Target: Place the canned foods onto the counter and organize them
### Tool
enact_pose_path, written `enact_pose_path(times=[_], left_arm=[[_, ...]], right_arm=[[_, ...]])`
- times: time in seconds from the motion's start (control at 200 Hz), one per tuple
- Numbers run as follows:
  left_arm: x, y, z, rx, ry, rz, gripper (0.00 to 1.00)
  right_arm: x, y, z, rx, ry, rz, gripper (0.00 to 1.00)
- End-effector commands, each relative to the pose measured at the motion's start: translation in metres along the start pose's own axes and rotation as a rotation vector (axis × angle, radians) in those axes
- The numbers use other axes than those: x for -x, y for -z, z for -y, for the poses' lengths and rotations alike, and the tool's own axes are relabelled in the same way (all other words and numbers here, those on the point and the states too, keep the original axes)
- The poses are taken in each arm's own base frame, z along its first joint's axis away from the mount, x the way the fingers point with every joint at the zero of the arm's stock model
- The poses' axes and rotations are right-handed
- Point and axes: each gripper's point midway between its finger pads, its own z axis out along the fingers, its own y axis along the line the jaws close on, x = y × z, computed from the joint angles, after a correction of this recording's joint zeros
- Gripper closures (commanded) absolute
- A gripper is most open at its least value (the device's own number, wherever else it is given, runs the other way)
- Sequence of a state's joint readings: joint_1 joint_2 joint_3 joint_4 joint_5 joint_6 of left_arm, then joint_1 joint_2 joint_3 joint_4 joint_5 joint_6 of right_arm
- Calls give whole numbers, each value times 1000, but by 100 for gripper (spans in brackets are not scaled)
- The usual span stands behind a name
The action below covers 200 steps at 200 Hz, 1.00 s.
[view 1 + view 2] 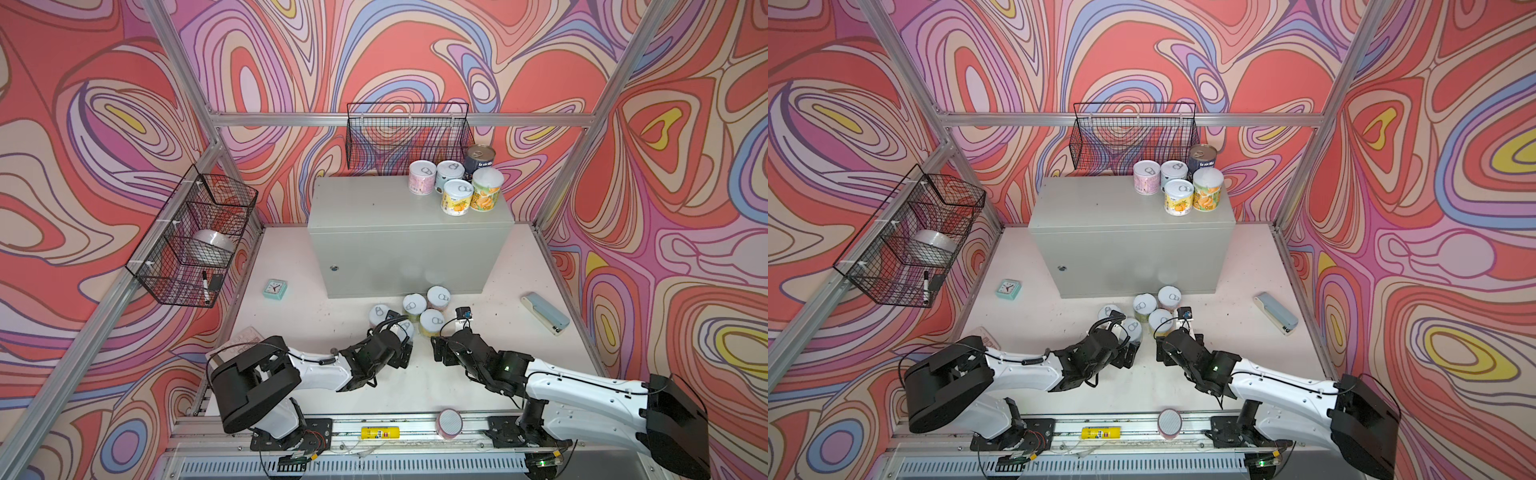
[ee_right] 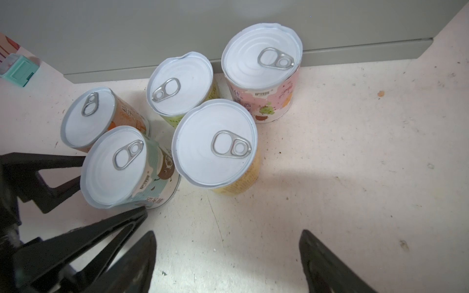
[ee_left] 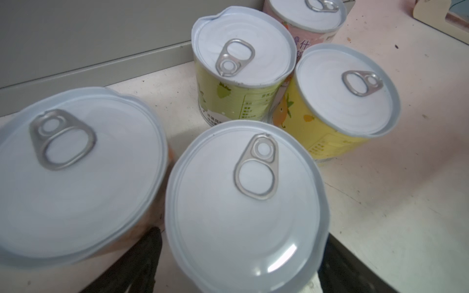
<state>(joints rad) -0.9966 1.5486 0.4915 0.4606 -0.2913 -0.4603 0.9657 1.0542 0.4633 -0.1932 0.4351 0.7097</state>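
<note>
My left gripper straddles the teal can, a finger each side, but it's not clamped yet. My right gripper hangs spread and empty just near of the yellow can. Five cans stand on the counter, far right corner; five others sit on the table by its near face.

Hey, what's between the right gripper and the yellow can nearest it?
Nothing: in the right wrist view only bare white tabletop separates the open right gripper from the yellow can.
</note>
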Motion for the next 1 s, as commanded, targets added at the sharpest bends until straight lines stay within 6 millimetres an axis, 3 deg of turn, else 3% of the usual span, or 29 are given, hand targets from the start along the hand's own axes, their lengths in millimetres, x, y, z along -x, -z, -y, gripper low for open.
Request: enact_pose_path(times=[0.0,0.536,0.756,0.996], left_arm=[[23,-13,10,8,65,70,7],[8,-41,-1,91,156,89,10],[-1,-45,-5,104,171,75,19],[-5,-34,-17,143,146,66,36]], right_arm=[[1,3,7,-21,-17,27,9],[-3,6,14,-28,-16,27,9],[-2,6,14,-33,-6,29,9],[-4,4,15,-38,-10,27,9]])
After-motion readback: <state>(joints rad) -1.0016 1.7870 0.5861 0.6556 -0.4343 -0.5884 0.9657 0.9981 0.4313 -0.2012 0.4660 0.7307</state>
